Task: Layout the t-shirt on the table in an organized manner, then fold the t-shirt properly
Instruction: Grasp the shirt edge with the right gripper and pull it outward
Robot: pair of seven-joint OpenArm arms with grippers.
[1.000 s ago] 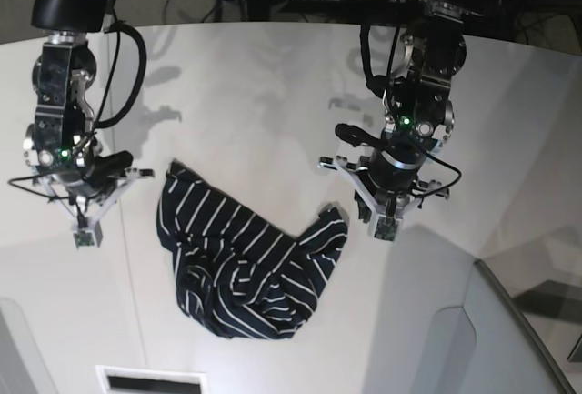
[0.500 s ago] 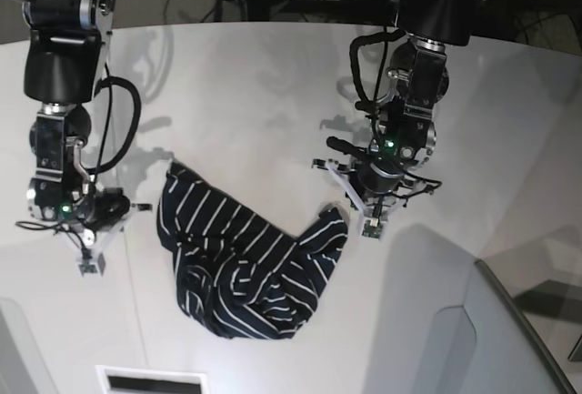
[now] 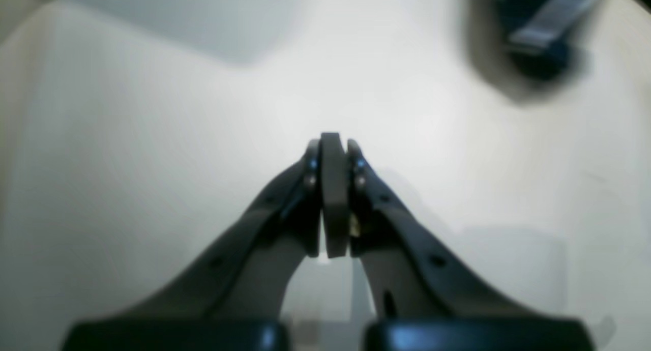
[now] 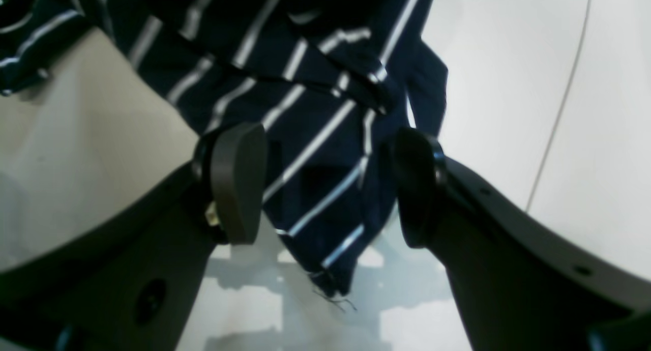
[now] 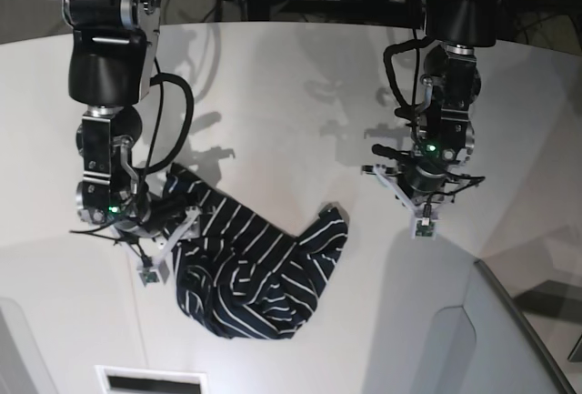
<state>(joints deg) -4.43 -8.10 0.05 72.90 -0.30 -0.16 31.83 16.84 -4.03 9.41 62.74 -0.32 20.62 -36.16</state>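
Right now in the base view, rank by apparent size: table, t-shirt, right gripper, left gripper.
1. table, by far the largest.
2. t-shirt.
3. right gripper and left gripper: they look alike, so no ranking.

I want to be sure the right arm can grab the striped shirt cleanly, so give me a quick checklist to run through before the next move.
1. Right end effector open: ok, jaws stand apart.
2. Fabric between its pads: ok, a corner of the t-shirt lies in the gap.
3. Pads closed on the fabric: not ok, no grip yet.
4. Left end effector out of the way: ok, shut, holding nothing, over bare table, apart from the shirt.
5. Shirt laid flat: not ok, it lies bunched in the base view.
6. Whether the pads touch the table: cannot tell.
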